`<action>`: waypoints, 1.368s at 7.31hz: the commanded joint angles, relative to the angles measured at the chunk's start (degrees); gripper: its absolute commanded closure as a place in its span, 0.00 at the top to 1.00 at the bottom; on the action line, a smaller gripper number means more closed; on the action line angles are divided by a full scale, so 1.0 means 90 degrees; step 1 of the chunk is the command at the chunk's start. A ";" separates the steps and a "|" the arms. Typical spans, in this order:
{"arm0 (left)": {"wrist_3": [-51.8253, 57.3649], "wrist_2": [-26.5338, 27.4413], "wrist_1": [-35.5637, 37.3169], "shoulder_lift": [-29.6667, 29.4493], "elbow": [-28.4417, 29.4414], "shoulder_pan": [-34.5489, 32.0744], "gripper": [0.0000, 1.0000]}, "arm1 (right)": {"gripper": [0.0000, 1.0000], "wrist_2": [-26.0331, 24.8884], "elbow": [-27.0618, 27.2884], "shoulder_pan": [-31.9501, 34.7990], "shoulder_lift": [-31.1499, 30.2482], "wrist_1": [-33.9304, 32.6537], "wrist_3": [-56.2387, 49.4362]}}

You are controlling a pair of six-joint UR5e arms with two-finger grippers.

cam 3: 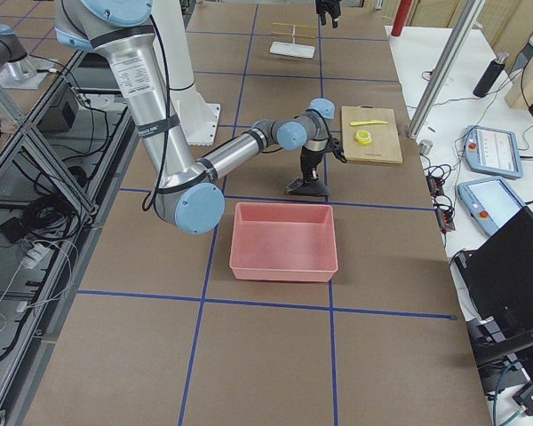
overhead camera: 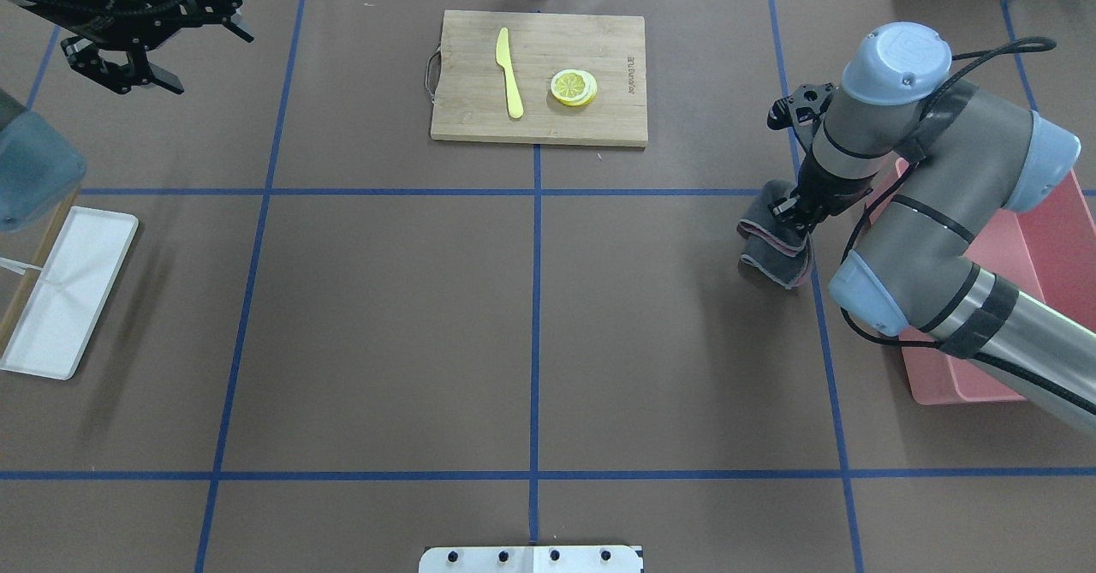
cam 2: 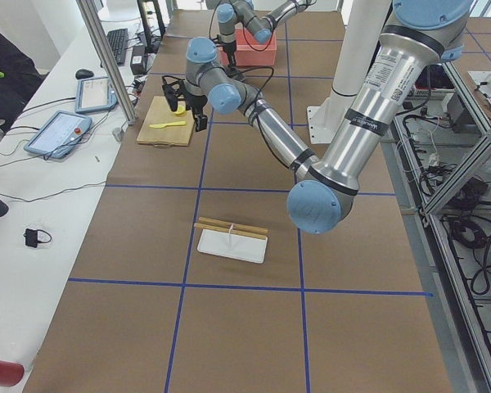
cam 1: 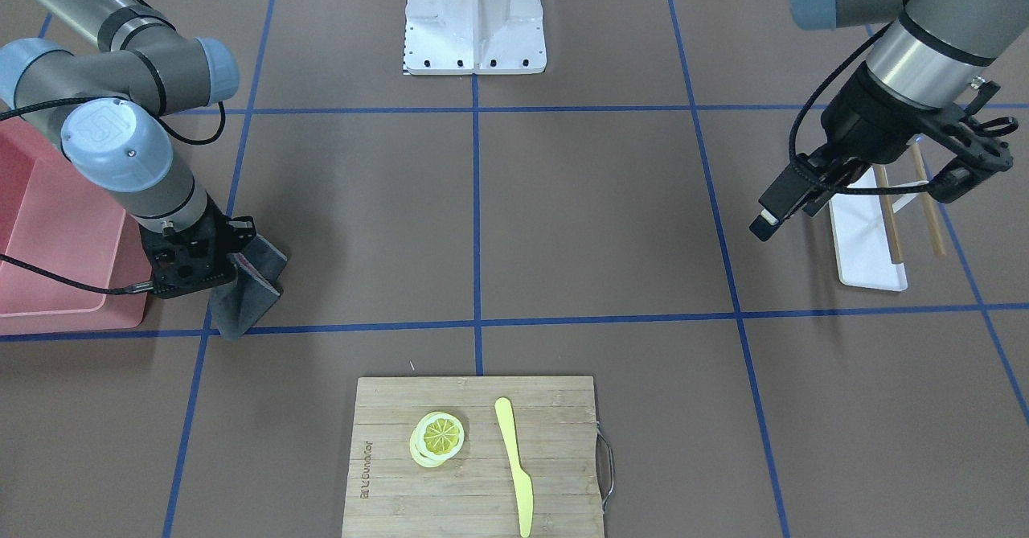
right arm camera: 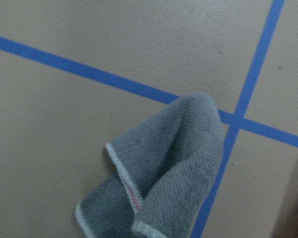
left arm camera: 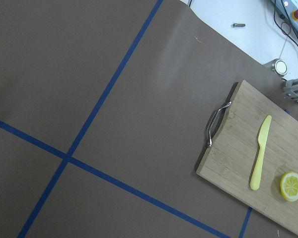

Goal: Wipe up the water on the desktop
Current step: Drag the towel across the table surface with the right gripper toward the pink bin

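— Why does the right tool (overhead camera: pixel 798 213) carry the grey cloth (overhead camera: pixel 775 252) like that?
— It pinches one edge so the rest hangs down to the table (overhead camera: pixel 385 316), ready for dragging, I judge. I see no water.
— The left tool (cam 1: pixel 977 156)?
— Spread, empty, held high, clear of the work.

UR logo on right arm's joint cap (cam 1: pixel 108 128); cutting board (cam 1: pixel 386 409) engraving illegible

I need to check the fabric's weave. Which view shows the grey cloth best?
Right wrist-mounted: the grey cloth is large and close, with weave and hem visible. Front-facing and overhead show it small and partly hidden; exterior right shows it tiny; left wrist-mounted misses it.
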 commanded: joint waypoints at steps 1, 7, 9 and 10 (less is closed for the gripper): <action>0.0032 0.0000 0.0001 0.0005 0.0027 -0.0008 0.98 | 0.00 -0.0008 0.0131 -0.0528 0.0196 0.0006 0.0456; 0.0198 -0.0010 0.0050 -0.0015 0.0056 -0.0194 0.98 | 0.00 0.0314 0.1946 -0.1176 0.0158 0.0015 0.1631; 0.0198 -0.0010 0.0031 -0.0034 0.0076 -0.0213 0.98 | 0.00 0.0013 0.2201 -0.0447 0.0149 0.0074 0.1544; 0.0324 -0.0010 0.0040 -0.0015 0.0076 -0.0213 0.98 | 0.00 0.0011 0.2289 0.0128 0.0062 0.0074 0.1514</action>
